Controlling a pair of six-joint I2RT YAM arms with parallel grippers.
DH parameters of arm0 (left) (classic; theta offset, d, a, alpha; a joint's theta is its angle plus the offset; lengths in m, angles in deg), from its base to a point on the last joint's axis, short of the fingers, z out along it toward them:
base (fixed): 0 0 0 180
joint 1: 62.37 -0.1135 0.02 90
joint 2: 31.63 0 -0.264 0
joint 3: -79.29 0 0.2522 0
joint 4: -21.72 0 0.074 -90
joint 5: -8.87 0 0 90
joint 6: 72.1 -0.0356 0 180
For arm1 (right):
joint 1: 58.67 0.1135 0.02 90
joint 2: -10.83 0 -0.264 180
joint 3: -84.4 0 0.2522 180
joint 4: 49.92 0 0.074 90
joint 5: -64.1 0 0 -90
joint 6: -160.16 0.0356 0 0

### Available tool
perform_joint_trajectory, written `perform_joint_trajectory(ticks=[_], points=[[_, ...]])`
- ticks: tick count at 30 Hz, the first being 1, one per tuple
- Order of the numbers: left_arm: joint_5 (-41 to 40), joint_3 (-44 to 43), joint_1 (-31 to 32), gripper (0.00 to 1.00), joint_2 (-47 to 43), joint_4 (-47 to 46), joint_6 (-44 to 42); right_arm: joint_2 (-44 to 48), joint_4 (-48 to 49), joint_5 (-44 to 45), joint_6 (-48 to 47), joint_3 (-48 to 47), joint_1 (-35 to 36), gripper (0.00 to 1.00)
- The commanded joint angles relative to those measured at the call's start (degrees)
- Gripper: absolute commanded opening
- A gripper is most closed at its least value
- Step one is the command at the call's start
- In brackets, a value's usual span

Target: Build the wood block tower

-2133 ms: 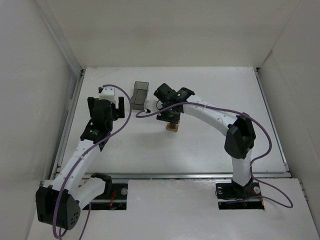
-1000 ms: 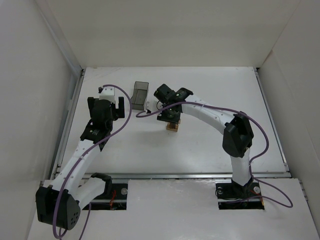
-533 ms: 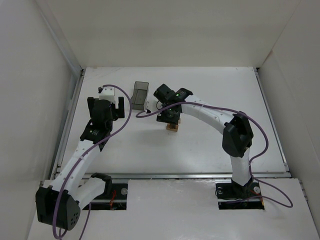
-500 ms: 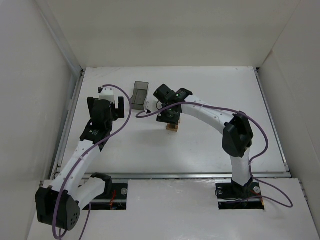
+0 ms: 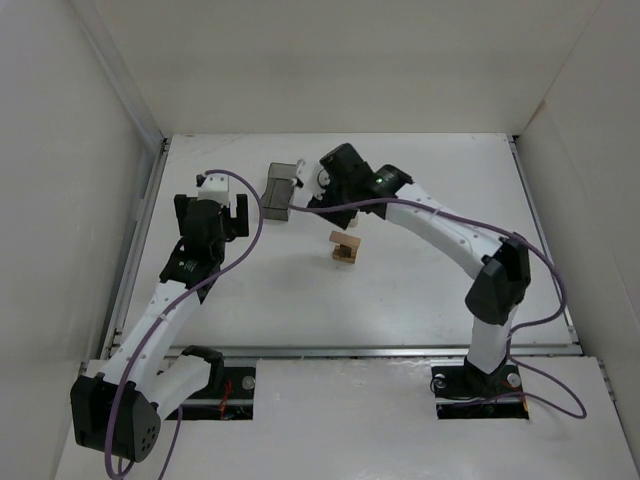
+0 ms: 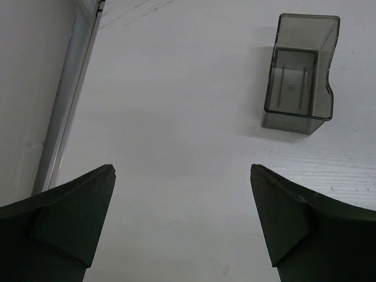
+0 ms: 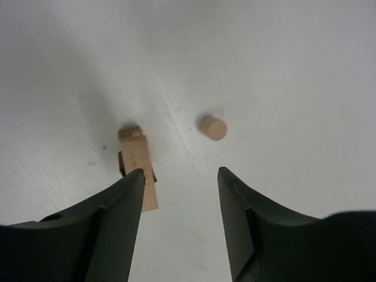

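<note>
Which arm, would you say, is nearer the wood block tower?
The right arm: its jaws hang above the wood block tower. The left arm sits farther left, by the bin.

One wood block tower (image 7: 138,161), its block count unclear; one small wooden cylinder (image 7: 212,127); one grey bin (image 6: 301,82); two arms, so a left end effector (image 6: 182,170) and a right end effector (image 7: 180,172).

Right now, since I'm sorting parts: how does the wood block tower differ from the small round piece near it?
The wood block tower is stacked rectangular blocks; the round piece is one short cylinder. The tower is larger, the round piece much smaller. Both are light tan, on the table, ungripped.
</note>
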Motion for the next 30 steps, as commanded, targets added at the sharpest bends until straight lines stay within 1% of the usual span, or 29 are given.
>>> perform_joint_trajectory(ticks=[1, 2, 4, 5, 6, 8, 9, 11, 12, 13, 14, 15, 16, 20, 21, 24, 26, 28, 30], points=[[-0.3, 0.4, -0.2, 0.99, -1.4, -0.8, -0.4, 9.8, 13.9, 1.9, 10.0, -2.4, -3.3, 0.60], [-0.3, 0.9, -0.2, 0.99, -1.4, -0.8, -0.4, 10.9, 18.2, 1.9, 15.7, -0.7, -5.2, 0.69], [-0.3, 0.9, -0.2, 0.99, -1.4, -0.8, -0.4, 13.2, 22.0, 4.0, 22.9, 0.6, -7.0, 0.94], [-0.3, 0.9, -0.2, 0.99, -1.4, -0.8, -0.4, 13.2, 23.8, 7.0, 26.7, 1.3, -8.0, 1.00], [-0.3, 0.9, -0.2, 0.99, -1.4, -0.8, -0.4, 13.2, 24.7, 8.7, 33.9, 1.3, -8.9, 1.00], [-0.3, 0.9, -0.2, 0.99, -1.4, -0.8, -0.4, 11.9, 24.7, 12.4, 40.8, 1.3, -11.0, 1.00], [-0.3, 0.9, -0.2, 0.99, -1.9, -0.8, -0.4, 11.1, 22.6, 16.4, 47.3, 1.3, -11.0, 1.00], [-0.3, 0.9, -0.2, 0.99, -1.9, -0.3, -0.4, 9.2, 20.0, 17.1, 51.7, 0.4, -12.7, 1.00], [-0.3, 0.9, -0.2, 0.99, -1.9, -0.3, -0.4, 6.9, 18.6, 16.3, 55.6, -0.1, -13.3, 1.00], [-0.3, 0.9, -0.2, 0.99, -1.9, -0.3, -0.4, 5.5, 15.9, 14.9, 57.3, -0.6, -13.8, 1.00], [-0.3, 0.4, -0.2, 0.99, -1.9, 0.2, -0.4, 3.9, 14.5, 14.0, 58.5, -2.0, -14.5, 1.00], [-0.3, -0.1, -0.2, 0.99, -1.3, 0.2, -0.4, 0.4, 12.8, 14.0, 59.5, -3.1, -14.5, 1.00], [-0.3, -0.1, -0.2, 0.99, -1.3, 0.2, -0.4, -1.5, 9.1, 14.5, 60.5, -4.2, -14.5, 0.98], [-0.3, -0.8, -0.2, 0.99, -1.3, 0.2, -0.4, -10.2, 2.1, 16.1, 62.1, -9.3, -14.5, 0.93], [0.3, -0.8, -0.2, 0.99, -1.3, 0.2, -0.4, -13.0, 1.4, 16.1, 62.1, -11.1, -14.0, 0.93], [0.3, -0.8, -0.2, 0.99, -0.8, 0.2, -0.4, -16.6, -0.5, 16.6, 62.1, -13.6, -12.8, 0.92], [0.3, -0.8, -0.2, 0.99, -0.8, 0.8, -0.4, -18.4, -0.5, 15.8, 62.1, -14.3, -12.8, 0.92], [0.3, -0.8, -0.2, 0.99, -0.8, 0.8, -0.4, -19.1, 1.8, 14.7, 62.1, -14.3, -12.3, 0.92], [0.3, -1.3, -0.2, 0.99, -0.8, 0.8, -0.4, -20.4, 2.9, 13.6, 62.1, -14.3, -12.3, 0.87]])
